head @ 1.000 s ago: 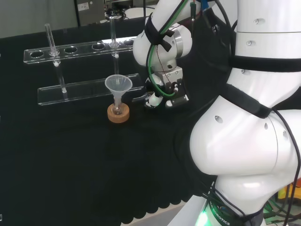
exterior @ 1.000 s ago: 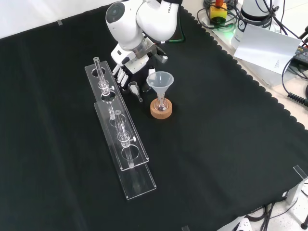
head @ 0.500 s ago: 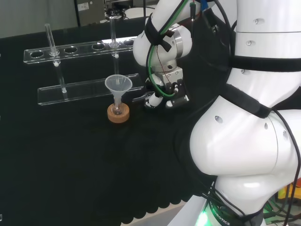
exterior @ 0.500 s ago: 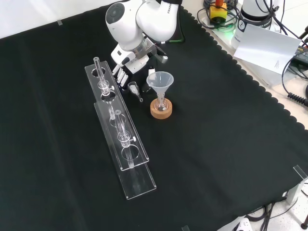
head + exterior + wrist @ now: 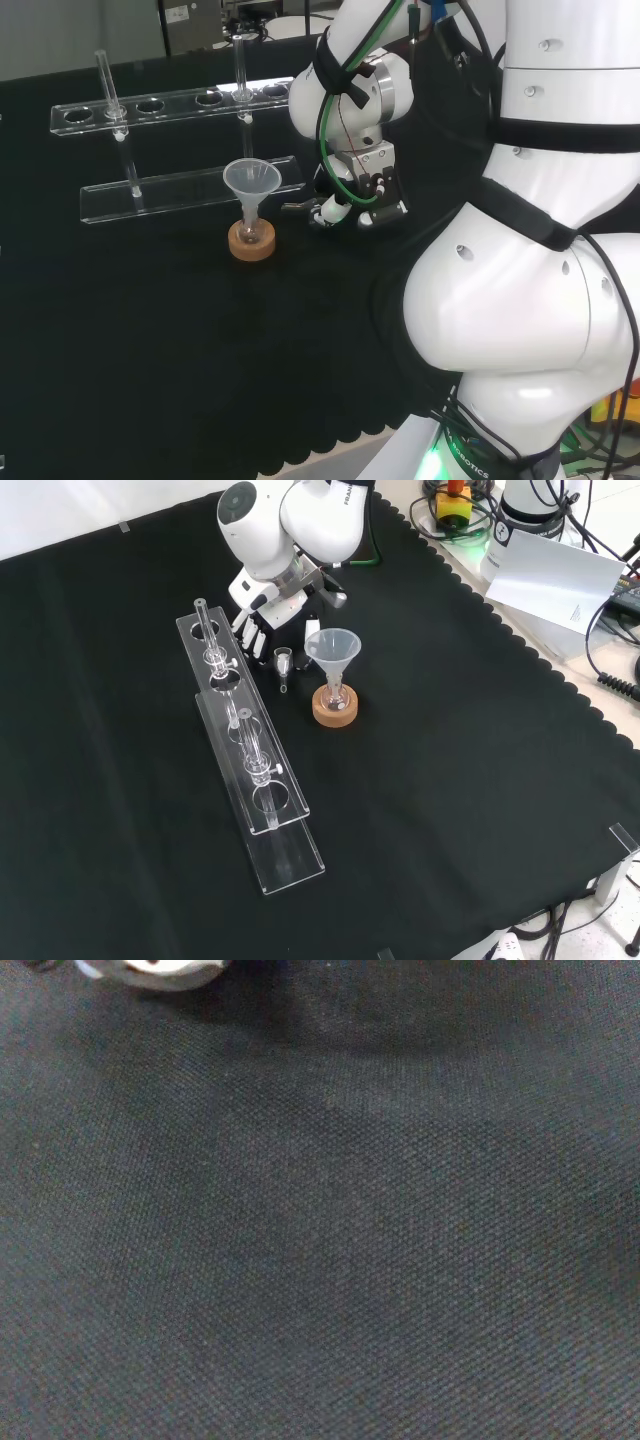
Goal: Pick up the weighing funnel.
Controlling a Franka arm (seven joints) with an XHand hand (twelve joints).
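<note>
Hand (image 5: 262,620) hangs low by the weighing funnel (image 5: 283,661) so I can grip it; closed or not, I cannot tell.

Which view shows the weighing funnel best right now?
Front view: the weighing funnel reads clearly against the cloth, between the hand and the funnel. Head view gives at most a faint trace beside the hand; wrist view faces cloth.

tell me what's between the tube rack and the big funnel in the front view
The weighing funnel is between the rack and the funnel in the front view, close by the hand.
</note>
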